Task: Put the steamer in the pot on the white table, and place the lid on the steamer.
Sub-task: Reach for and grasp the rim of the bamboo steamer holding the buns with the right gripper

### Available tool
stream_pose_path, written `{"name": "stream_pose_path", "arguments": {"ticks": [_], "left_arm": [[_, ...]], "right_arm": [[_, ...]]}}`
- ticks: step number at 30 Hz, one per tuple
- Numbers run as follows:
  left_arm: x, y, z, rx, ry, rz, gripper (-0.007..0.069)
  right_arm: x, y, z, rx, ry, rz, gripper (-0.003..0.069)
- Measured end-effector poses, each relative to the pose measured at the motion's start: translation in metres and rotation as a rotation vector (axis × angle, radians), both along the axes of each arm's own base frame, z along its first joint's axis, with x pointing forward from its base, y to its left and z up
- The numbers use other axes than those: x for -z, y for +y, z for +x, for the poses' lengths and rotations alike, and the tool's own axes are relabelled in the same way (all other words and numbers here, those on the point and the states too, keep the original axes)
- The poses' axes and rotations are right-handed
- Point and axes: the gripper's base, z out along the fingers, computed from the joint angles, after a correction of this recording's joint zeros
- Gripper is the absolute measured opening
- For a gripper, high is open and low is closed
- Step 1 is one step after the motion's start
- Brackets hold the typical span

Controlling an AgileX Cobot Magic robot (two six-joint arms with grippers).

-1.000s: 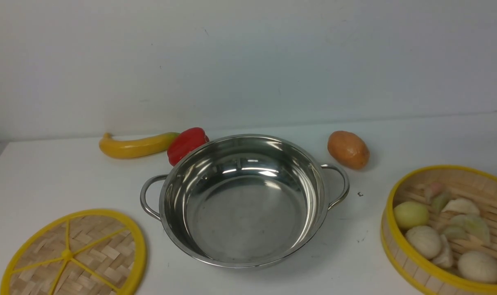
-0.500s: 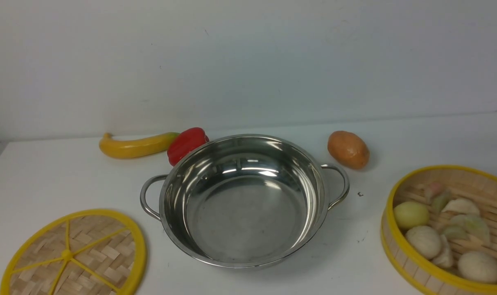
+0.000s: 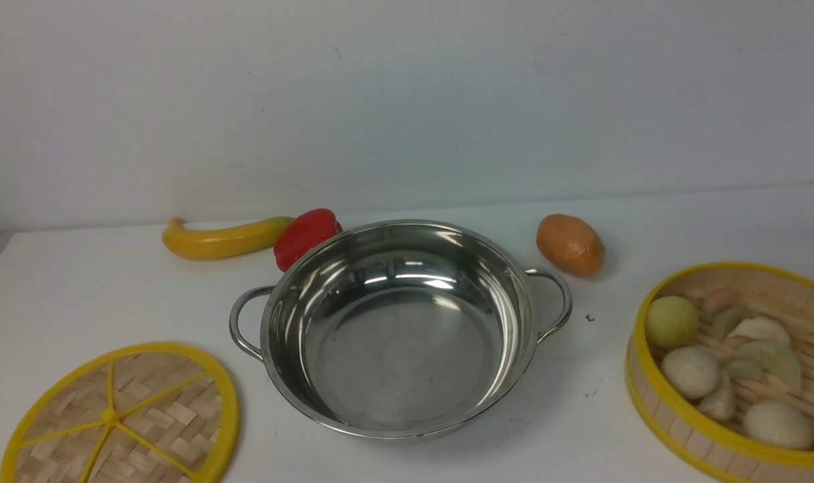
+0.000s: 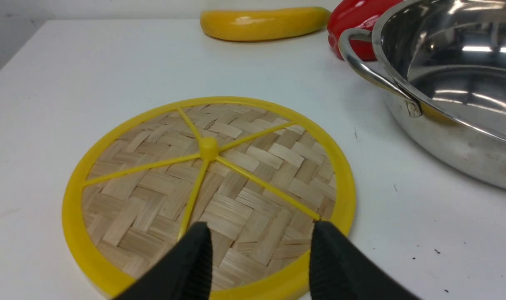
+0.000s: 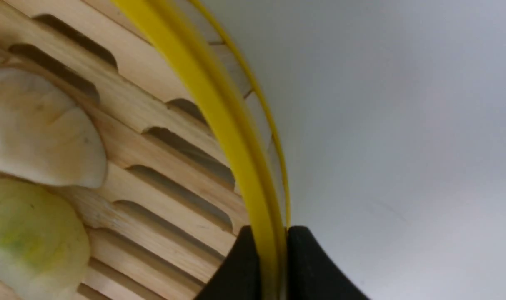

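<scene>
- Counting across the table (image 3: 78,282), I get one pot (image 3: 313,302), one lid (image 3: 122,416), one steamer (image 3: 638,339), one banana (image 3: 226,238), one pepper (image 3: 303,235) and one potato (image 3: 571,245).
- Pot: mid-table, with two loop handles. Its far-left rim hides part of the pepper.
- Lid: flat on the table, near and left of the pot, not touching it. The front view cuts off its near edge.
- Steamer: right of the pot and well apart, with its right side cut off by the frame. I cannot tell whether its base rests on the table.
- Inside it are three round buns (image 3: 690,370). The dumplings (image 3: 759,330) overlap, so I have no sure count.
- Left gripper (image 4: 259,227): two black fingers part open over the lid's near rim, holding nothing.
- Right gripper (image 5: 271,231): pinched tight on the steamer's yellow rim, one finger inside and one outside.
- Both grippers show only as fingertips in the wrist views.
</scene>
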Motion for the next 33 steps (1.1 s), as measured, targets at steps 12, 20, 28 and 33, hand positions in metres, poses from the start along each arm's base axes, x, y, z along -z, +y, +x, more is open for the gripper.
{"name": "stream_pose_path", "arguments": {"ticks": [12, 20, 28, 33], "left_arm": [[0.0, 0.0, 0.0, 0.0, 0.0, 0.0, 0.0311], [0.0, 0.0, 0.0, 0.0, 0.0, 0.0, 0.0311], [0.0, 0.0, 0.0, 0.0, 0.0, 0.0, 0.0311], [0.0, 0.0, 0.0, 0.0, 0.0, 0.0, 0.0311]], "right_arm": [[-0.045, 0.005, 0.024, -0.044, -0.045, 0.052, 0.007], [-0.068, 0.016, 0.035, -0.061, -0.099, 0.112, 0.007], [-0.091, 0.026, 0.047, -0.096, -0.179, 0.099, 0.007], [-0.102, 0.052, 0.055, -0.165, -0.213, 0.1, 0.007]]}}
